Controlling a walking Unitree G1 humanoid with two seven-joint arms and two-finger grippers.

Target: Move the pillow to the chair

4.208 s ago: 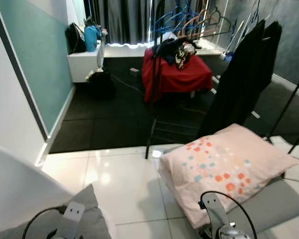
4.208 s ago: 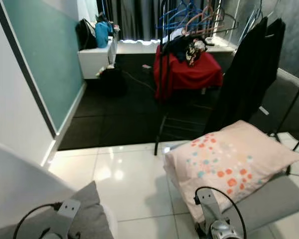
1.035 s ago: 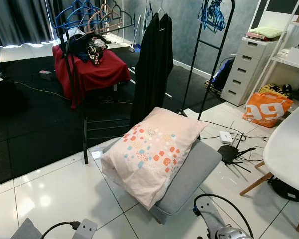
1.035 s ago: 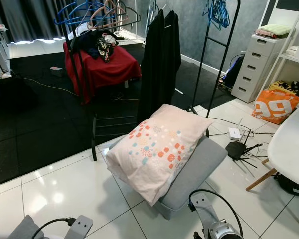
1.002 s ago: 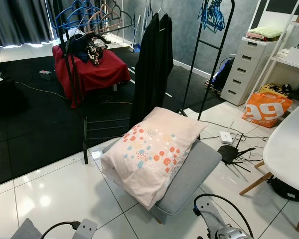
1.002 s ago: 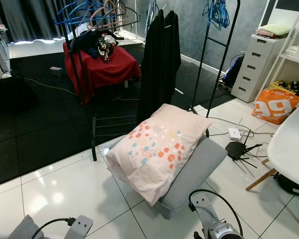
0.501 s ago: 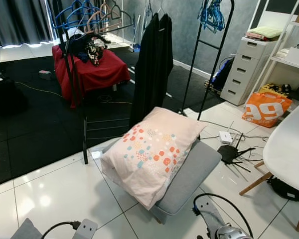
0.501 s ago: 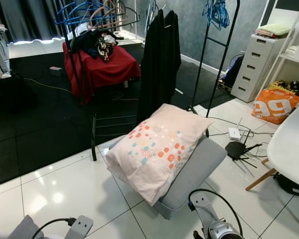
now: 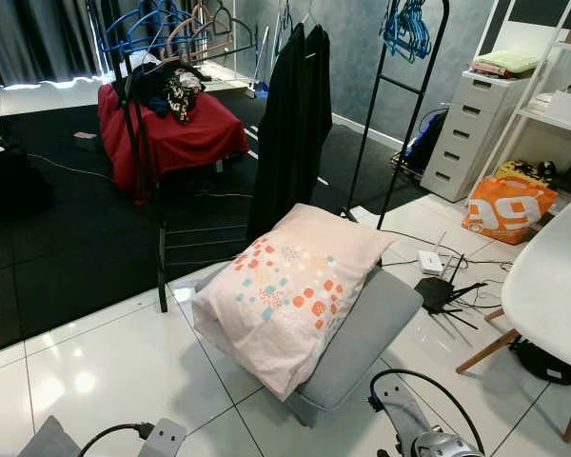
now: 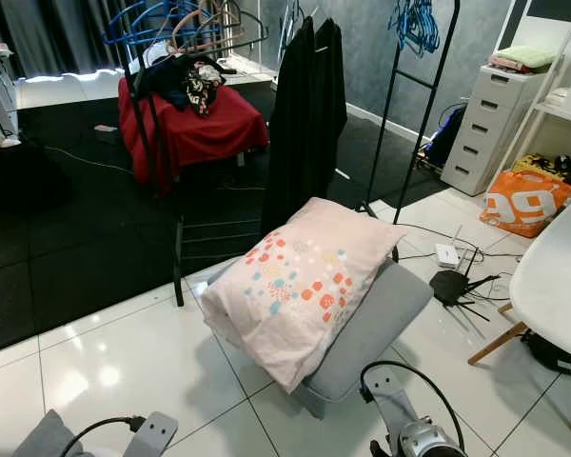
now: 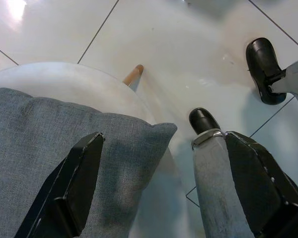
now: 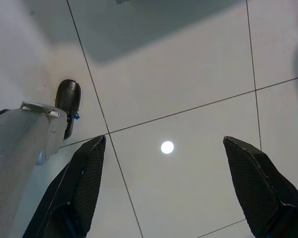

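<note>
A pink pillow (image 9: 290, 286) with coloured dots lies tilted on a grey padded stool (image 9: 366, 328) in the middle of the tiled floor. A white chair (image 9: 550, 286) with wooden legs stands at the right edge, about a pillow's length away. Both arms hang low at the bottom of the eye views, short of the pillow. My left gripper (image 11: 165, 138) is open above a grey cushion (image 11: 49, 144) that lies on a second white chair seat (image 11: 114, 94). My right gripper (image 12: 164, 142) is open over bare floor tiles, holding nothing.
A black clothes rack (image 9: 157, 190) with a hanging black coat (image 9: 290, 114) stands just behind the pillow. A router (image 9: 440, 290) with cables lies on the floor between pillow and chair. White drawers (image 9: 462, 133), an orange bag (image 9: 509, 205) and a red-draped table (image 9: 171, 133) stand farther back.
The camera has swung to the right since the earliest frames, bringing the right-hand white chair into view. Over the last second the scene barely shifts; pillow and grippers stay put.
</note>
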